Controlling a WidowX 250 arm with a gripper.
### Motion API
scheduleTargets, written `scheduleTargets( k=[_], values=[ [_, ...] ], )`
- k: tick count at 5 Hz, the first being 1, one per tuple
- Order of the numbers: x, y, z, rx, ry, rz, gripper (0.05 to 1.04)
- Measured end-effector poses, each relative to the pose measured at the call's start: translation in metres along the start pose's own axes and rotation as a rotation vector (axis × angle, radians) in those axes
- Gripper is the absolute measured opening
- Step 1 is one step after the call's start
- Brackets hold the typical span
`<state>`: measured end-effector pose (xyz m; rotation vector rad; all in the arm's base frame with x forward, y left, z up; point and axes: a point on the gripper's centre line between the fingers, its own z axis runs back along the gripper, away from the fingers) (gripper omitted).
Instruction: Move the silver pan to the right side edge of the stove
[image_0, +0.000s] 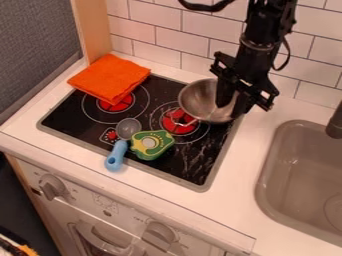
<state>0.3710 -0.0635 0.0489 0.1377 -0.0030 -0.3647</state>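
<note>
End effector (234, 107) hangs over the far right part of the stove (193, 167), right at the silver pan (198, 104), on the pan's right side. How far open it is, and whether it has a firm hold, I cannot tell; its place at the rim suggests a hold on the wall, which would let the pan be led sideways without anything reaching under it. The silver pan stands at the stove's far right, its open bowl partly hidden by the end effector, a thin handle pointing nearer and left over the right burner (182, 129). Whether it bears fully on the glass is unclear. Little travel seems needed to bring it to the right side edge, and too long a push could carry it onto the bench (234, 200) or towards the sink (267, 172).

Further out, nearer and left, a green toy vegetable (151, 144) lies beside a ladle with a blue handle (115, 156). The ladle's bowl points away over the stove while its handle reaches the near edge, handy for picking up. At the far left corner a folded orange cloth (109, 78) overlaps stove and bench. These all lie left of the pan, so a rightward move should leave them undisturbed
</note>
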Motion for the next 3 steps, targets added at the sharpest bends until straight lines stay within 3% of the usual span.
scheduleTargets(
  k=[1, 2, 3],
  values=[
    [-0.008, 0.002, 0.023, -0.008, -0.045, 0.046, 0.868],
    [-0.025, 0.019, 0.027, -0.027, -0.039, 0.134, 1.008],
    [-0.040, 0.027, 0.016, -0.061, -0.002, 0.170, 1.004]
  ],
)
